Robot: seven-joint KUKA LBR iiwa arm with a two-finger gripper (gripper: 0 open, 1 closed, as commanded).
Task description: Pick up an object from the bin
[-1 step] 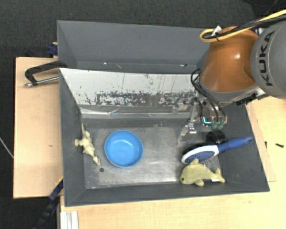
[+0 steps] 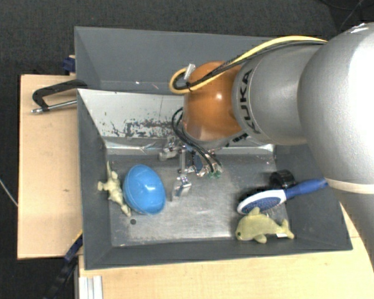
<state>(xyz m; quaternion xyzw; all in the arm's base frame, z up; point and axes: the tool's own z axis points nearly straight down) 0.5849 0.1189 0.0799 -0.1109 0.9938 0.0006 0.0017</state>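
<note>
Looming closest, the grey arm [image 2: 299, 86] with its orange wrist cover [image 2: 209, 108] hangs over the bin [image 2: 91, 167]. Below it the pincer [image 2: 183, 184] sits low over bare floor; open or closed, I cannot tell. One blue egg [image 2: 143, 189] lies just beside the pincer on the view's left, with one pale toy figure [image 2: 114, 193] beyond it by the wall. Well apart to the right lie one blue-handled brush [image 2: 271, 199], one black piece [image 2: 282, 178] and one yellowish plush fish [image 2: 262, 228]. Open floor runs from the pincer to the front wall.

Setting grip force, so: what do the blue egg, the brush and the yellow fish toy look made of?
Blue egg: probably hard plastic, smooth and slightly glossy, with a pale sheen on top. Brush: blue handle looks like moulded plastic; the white oval head seems bristled. Fish toy: likely soft plush, matte and fuzzy-edged, though rubber is possible.
</note>
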